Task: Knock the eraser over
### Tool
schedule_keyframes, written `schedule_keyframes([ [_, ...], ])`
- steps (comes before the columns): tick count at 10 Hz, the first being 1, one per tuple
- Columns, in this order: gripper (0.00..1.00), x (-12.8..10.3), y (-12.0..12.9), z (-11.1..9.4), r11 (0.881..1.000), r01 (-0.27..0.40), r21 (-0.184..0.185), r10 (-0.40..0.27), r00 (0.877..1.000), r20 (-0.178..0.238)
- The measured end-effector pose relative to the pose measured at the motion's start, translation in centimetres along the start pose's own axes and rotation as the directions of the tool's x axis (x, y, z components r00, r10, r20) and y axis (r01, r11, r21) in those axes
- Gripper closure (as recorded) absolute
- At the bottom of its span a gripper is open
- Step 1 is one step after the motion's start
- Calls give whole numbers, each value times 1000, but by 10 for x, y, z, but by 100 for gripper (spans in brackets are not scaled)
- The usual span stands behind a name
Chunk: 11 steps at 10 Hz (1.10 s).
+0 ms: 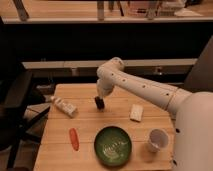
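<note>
Wooden table [90,125], middle of the frame. One white arm reaches in from the right edge, bends at an elbow in the upper middle, and points down.

Gripper [101,97]: at the arm's tip, over the upper middle of the tabletop. Whether it is clenched, spread, or already gripping something, I cannot tell; the small dark block at its end is its own fingertips, well above the table.

Eraser [99,104]: not directly below the gripper. Which of the things on the table it is, I cannot tell for sure.

Key relation: the eraser lies off to one side, not straight beneath the tip. My guess is that a downward press would only pin it, so a sideways sweep against its upper part is what would topple it.

Around the gripper: bottle [64,105] lying to the left, white block [136,112] to the right, green plate [113,145] toward the bottom, cup [157,140] at lower right, carrot [74,138] at lower left. All are well apart from one another, so a short push either way looks safe.
</note>
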<state>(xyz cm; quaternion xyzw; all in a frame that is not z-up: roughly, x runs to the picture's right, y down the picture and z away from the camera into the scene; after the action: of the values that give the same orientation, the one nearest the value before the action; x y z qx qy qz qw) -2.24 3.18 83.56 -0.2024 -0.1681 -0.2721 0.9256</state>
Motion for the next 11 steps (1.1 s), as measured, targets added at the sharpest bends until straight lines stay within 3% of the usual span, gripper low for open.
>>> schedule_keyframes([
  [11,100,-9,-4,2,1000,27,1,-27,999,26],
])
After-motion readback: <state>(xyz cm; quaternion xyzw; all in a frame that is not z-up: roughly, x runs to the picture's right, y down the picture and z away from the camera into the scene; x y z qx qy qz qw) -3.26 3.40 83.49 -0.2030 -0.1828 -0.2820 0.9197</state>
